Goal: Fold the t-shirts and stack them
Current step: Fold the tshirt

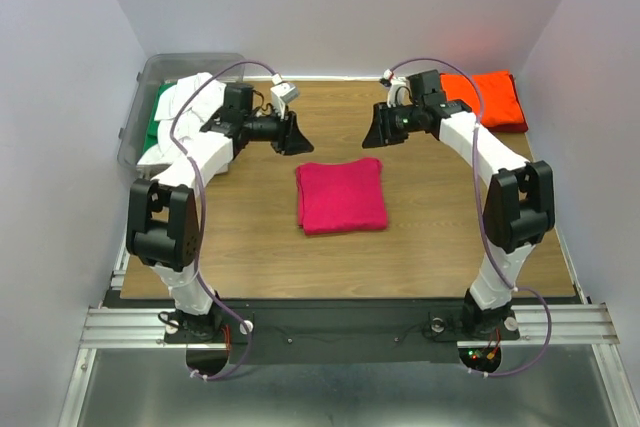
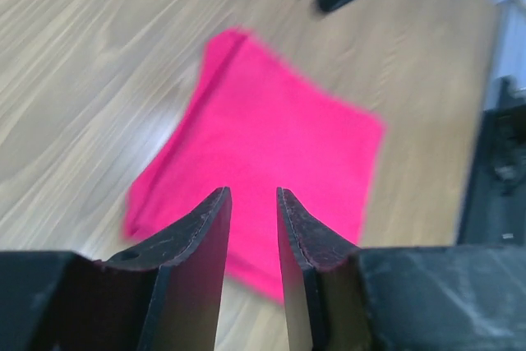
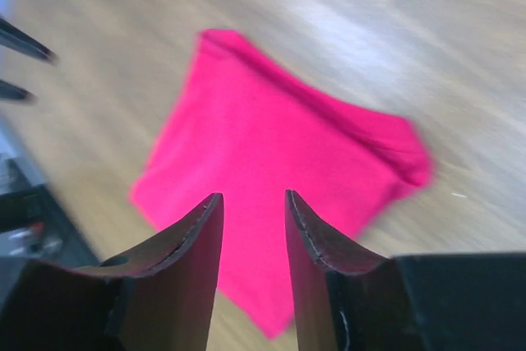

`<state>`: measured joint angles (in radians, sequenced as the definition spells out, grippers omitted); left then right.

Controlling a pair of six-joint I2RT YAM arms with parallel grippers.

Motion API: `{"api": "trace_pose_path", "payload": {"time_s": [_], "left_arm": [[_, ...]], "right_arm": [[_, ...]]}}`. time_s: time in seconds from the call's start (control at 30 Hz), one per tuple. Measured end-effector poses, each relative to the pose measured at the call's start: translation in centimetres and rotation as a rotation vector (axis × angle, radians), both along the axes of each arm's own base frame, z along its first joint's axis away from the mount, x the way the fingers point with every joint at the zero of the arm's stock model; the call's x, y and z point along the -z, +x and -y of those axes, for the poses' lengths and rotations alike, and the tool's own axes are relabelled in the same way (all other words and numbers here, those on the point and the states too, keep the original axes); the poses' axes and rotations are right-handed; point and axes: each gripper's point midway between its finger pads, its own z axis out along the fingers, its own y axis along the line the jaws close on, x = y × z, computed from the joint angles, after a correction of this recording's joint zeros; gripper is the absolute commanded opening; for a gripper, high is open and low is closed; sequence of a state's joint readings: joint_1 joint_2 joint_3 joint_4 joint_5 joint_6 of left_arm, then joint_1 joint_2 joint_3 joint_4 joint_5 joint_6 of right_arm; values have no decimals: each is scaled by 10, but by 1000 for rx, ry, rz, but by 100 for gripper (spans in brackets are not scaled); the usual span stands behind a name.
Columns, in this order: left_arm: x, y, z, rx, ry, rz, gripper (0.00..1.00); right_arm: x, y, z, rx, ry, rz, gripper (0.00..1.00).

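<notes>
So the pink tee [image 1: 341, 197] is folded into a neat square and lying flat in the middle of the desk [image 1: 250, 247], a bit toward the far side. It looks done as far as folding goes.

Both arms hang just past its far edge, one on each side. The left gripper [image 2: 253, 203] has its jaws spread a little with nothing between them, and you can see the pink cloth on the wood below through the gap. Same story for the right gripper [image 3: 253, 203]: jaws parted, not touching the shirt. My guess is they're placed symmetrically like that because cloth this wide needs two pinch points to lift without the fold falling apart.

The orange-red tee [image 1: 490, 99] sits folded at the far right corner of the desk, which I read as the start of the stack. If so, the pink one probably needs to go on top of it.

Over at the far left corner there's a clear plastic bin [image 1: 140, 97] holding a white tee [image 1: 190, 92] and a green tee [image 1: 152, 122], both bunched up and spilling over the rim, so those look unfolded and waiting their turn. Main risk I'd say is the pink square coming undone when it gets picked up.
</notes>
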<state>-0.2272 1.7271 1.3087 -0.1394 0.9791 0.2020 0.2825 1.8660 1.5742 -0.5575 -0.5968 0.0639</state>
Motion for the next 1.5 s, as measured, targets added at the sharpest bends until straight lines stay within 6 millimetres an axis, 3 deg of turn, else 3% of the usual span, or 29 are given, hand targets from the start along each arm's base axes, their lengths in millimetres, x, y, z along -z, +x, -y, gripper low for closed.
{"api": "trace_pose_path", "payload": {"time_s": [0.07,0.13,0.17,0.23,0.27,0.4,0.47,0.6,0.67,0.8,0.87,0.97,1.1,1.2,1.3,1.4,1.47,1.5], "left_arm": [[-10,-8,19,35,-66,-9,37],[2,-15,36,56,-99,-68,35],[13,-18,41,63,-105,-106,34],[36,-22,49,62,-107,-185,34],[60,-23,52,54,-100,-256,34],[123,-20,50,-1,-70,-425,33],[146,-22,50,-10,-71,-502,33],[143,6,60,4,-110,-500,32],[142,23,65,4,-114,-467,32],[138,33,66,-5,-98,-421,33],[133,32,64,-8,-88,-410,33],[108,28,63,0,-96,-373,34],[57,13,66,29,-135,-284,34],[35,-10,81,89,-165,-240,33],[53,-29,91,113,-159,-286,34],[105,-47,90,88,-108,-431,33],[142,-50,79,42,-66,-523,33],[150,-53,74,51,-82,-583,33]], "right_arm": [[-6,-7,-11,-27,77,-18,36],[4,-14,-20,-56,136,-73,33],[7,-16,-22,-63,150,-91,33],[37,-21,-27,-76,178,-186,29],[52,-22,-29,-76,181,-225,29],[111,-28,-28,-54,170,-362,27],[125,-30,-24,-38,170,-402,27],[128,-13,-4,10,192,-391,27],[123,5,11,46,204,-363,30],[105,35,34,94,228,-292,37],[93,40,39,100,252,-273,38],[68,33,33,82,293,-263,38],[34,-4,14,20,333,-262,38],[31,-30,-8,-47,344,-284,38],[51,-54,-26,-96,333,-349,36],[91,-77,-36,-115,303,-462,34],[115,-81,-31,-94,284,-520,33],[121,-81,-29,-84,282,-536,32]]}}
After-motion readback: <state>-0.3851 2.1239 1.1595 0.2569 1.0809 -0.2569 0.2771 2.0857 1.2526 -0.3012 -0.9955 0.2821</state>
